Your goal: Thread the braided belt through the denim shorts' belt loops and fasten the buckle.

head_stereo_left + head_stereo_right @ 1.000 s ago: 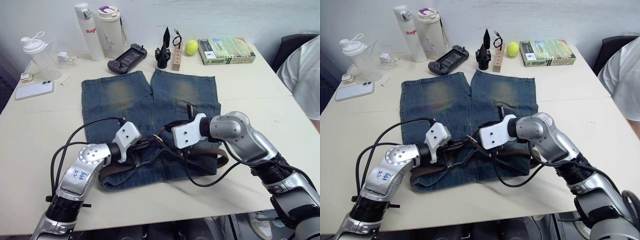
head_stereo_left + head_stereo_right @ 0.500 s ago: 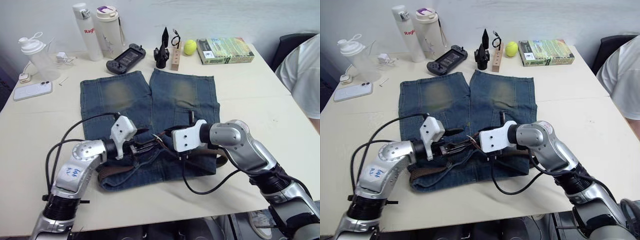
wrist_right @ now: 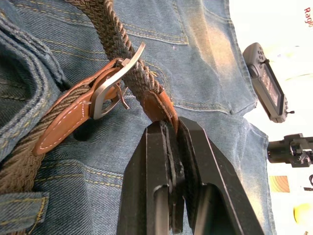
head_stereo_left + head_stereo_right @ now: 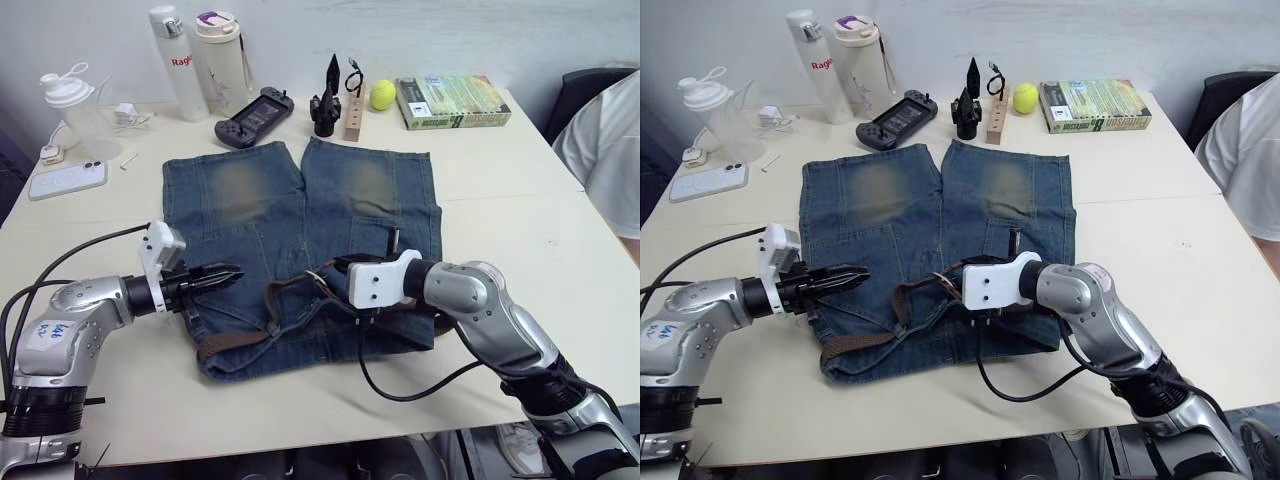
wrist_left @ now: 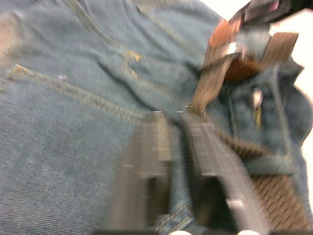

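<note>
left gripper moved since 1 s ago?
Yes. The left gripper has pulled back toward the robot's left, off the middle of the shorts to their left edge, away from the right gripper.

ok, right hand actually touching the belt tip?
Touching. The right wrist view shows the right hand with its fingers shut on the leather tip of the braided belt, which has passed through the buckle.

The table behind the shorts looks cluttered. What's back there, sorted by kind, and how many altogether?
Drink bottles: 3, a white flask, a cream tumbler and a clear shaker
Electronics: 2, a phone and a game controller
Tennis ball: 1
Book: 1
Wooden block: 1
Total: 8, plus a black gripper-like tool and some chargers and cables
</note>
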Tool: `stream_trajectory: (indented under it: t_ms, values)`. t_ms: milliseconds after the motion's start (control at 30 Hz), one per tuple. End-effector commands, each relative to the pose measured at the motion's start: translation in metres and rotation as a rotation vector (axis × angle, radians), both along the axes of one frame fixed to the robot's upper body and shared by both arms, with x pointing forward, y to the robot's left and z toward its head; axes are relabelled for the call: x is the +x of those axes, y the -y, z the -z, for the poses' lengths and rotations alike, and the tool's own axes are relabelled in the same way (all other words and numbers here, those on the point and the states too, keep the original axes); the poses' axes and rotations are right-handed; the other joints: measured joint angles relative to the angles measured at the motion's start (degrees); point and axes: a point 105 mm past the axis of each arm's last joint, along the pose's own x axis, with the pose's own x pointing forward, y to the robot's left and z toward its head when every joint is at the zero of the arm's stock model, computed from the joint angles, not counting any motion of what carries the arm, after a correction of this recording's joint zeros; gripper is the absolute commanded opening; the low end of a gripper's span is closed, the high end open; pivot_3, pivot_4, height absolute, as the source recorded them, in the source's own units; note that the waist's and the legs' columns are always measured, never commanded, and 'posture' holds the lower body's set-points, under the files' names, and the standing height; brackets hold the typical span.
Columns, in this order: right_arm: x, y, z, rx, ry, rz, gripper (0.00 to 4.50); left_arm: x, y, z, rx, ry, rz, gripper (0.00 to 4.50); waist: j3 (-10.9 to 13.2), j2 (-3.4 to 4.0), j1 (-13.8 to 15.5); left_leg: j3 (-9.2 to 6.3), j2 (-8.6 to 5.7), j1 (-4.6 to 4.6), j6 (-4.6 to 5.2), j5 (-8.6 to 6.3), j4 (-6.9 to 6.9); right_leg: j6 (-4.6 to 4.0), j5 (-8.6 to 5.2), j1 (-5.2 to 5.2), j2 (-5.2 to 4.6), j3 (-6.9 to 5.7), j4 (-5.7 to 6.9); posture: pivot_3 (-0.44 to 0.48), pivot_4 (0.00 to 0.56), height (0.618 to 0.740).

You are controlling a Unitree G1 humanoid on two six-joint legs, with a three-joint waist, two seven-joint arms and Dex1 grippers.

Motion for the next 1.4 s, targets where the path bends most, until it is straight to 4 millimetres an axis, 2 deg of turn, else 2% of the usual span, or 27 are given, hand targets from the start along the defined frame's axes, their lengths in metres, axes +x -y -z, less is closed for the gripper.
stream_trajectory:
  t_ms: [33,133,267,433,533,700,833,933,1067,1167,1233,1333,1400]
  values:
    - [-0.003,0.006,-0.023,0.046,0.089,0.016,0.00,-0.012,-0.001,0.026,0.123,-0.030,0.081,0.03,0.0,0.00,0.0,0.01,0.01,0.00,0.00,0.00,0.00,0.00,0.00,0.00,0.00,0.00,0.00,0.000,0.150,0.720]
    - [-0.004,0.012,-0.030,0.066,0.111,0.031,0.00,-0.021,-0.007,0.050,0.238,-0.062,0.128,0.03,0.0,0.00,-0.1,0.05,0.04,0.01,0.00,0.00,0.00,0.00,0.00,-0.03,0.02,0.04,0.02,0.000,0.150,0.720]
    - [-0.007,0.034,-0.053,0.131,0.151,0.066,0.00,-0.028,-0.013,0.069,0.357,-0.053,0.174,0.03,0.0,0.01,0.0,0.04,0.03,0.02,0.00,0.00,-0.01,0.00,0.00,-0.02,-0.04,0.04,0.01,0.000,0.150,0.720]
    - [-0.007,0.063,-0.081,0.180,0.190,0.116,0.00,-0.027,-0.014,0.079,0.401,-0.030,0.189,0.03,-0.1,0.15,0.0,0.06,0.04,0.10,0.01,-0.01,-0.03,0.00,0.00,0.02,-0.10,0.08,0.04,0.000,0.150,0.720]
    - [-0.007,0.073,-0.094,0.208,0.210,0.126,0.00,-0.027,-0.012,0.081,0.397,-0.024,0.193,0.03,-0.1,0.21,0.0,0.10,0.04,0.17,0.01,-0.01,-0.05,-0.01,0.00,0.05,-0.11,0.11,0.11,0.000,0.150,0.720]
    - [-0.018,0.059,-0.103,0.254,0.206,0.030,0.00,-0.025,-0.009,0.080,0.392,-0.006,0.187,0.03,-0.1,0.21,0.1,0.11,0.03,0.20,0.02,-0.01,-0.04,0.00,0.00,0.05,-0.14,0.13,0.16,0.000,0.150,0.720]
    - [-0.026,0.042,-0.098,0.247,0.180,-0.047,0.00,-0.022,-0.009,0.079,0.397,0.024,0.177,0.03,-0.1,0.25,0.2,0.11,0.03,0.20,0.03,-0.01,-0.03,-0.01,0.00,0.05,-0.15,0.13,0.18,0.000,0.150,0.720]
    - [-0.034,0.021,-0.083,0.207,0.152,-0.123,0.00,-0.012,-0.006,0.064,0.354,0.087,0.146,0.03,-0.2,0.27,0.2,0.10,0.02,0.20,0.04,-0.01,-0.02,0.00,0.00,0.06,-0.15,0.13,0.19,0.000,0.150,0.720]
    - [-0.035,0.001,-0.070,0.159,0.153,-0.179,0.00,-0.004,0.001,0.030,0.286,0.180,0.118,0.03,-0.2,0.26,0.2,0.10,0.02,0.22,0.04,-0.01,0.00,0.00,0.00,0.07,-0.14,0.12,0.23,0.000,0.150,0.720]
    - [-0.032,-0.005,-0.066,0.149,0.153,-0.183,0.00,-0.006,0.006,0.012,0.251,0.208,0.126,0.03,-0.1,0.20,0.0,0.08,0.03,0.09,0.04,-0.01,0.02,0.00,0.00,-0.04,-0.13,0.12,0.23,0.000,0.150,0.720]
    - [-0.025,-0.006,-0.063,0.125,0.161,-0.174,0.00,-0.010,0.009,-0.007,0.193,0.213,0.125,0.03,-0.1,0.15,0.0,0.05,0.03,0.05,0.04,-0.01,0.03,0.00,0.00,-0.05,-0.12,0.11,0.23,0.000,0.150,0.720]
    - [-0.018,-0.008,-0.060,0.085,0.180,-0.166,0.00,-0.013,0.017,-0.044,0.043,0.219,0.124,0.95,-0.1,0.11,0.1,0.02,0.03,0.01,0.04,0.00,0.06,0.00,0.00,-0.03,-0.13,0.12,0.20,0.000,0.150,0.720]
    - [-0.014,-0.009,-0.058,0.064,0.190,-0.166,0.00,-0.017,0.028,-0.063,-0.047,0.213,0.150,1.73,-0.1,0.11,0.1,-0.05,0.03,0.00,0.04,0.00,0.10,0.00,0.00,0.01,-0.11,0.12,0.19,0.000,0.150,0.720]
